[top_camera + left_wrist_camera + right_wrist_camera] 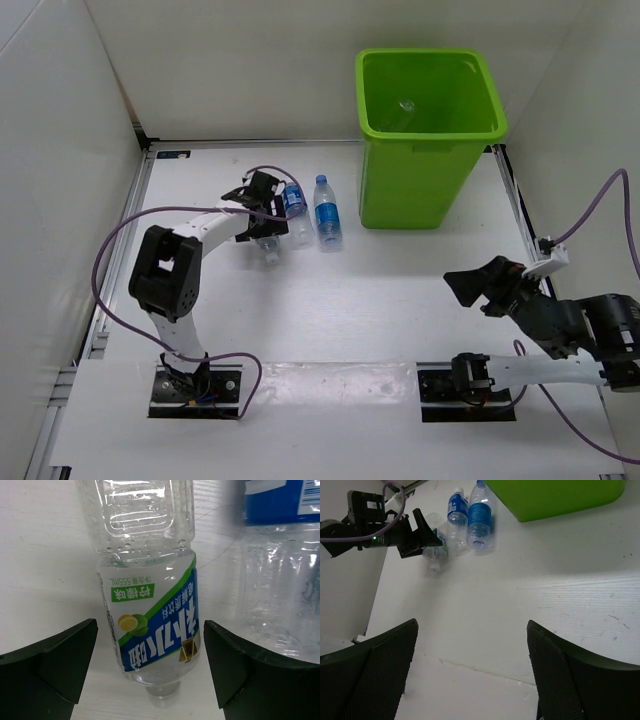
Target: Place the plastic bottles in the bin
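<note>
From above, we see a white table (380, 320) between white walls (60, 120), the green bin (415, 185) at its far right corner, blue-labelled bottles (327, 212) near the far edge. Left wrist: the left claw (150, 630) straddles the green-labelled bottle (150, 555), spread, not touching. Right wrist: the right claw (472, 630) gapes over the table's right side.

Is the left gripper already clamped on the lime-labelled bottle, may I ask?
No, the left gripper is open, with a gap showing either side of the lime-labelled bottle.
</note>
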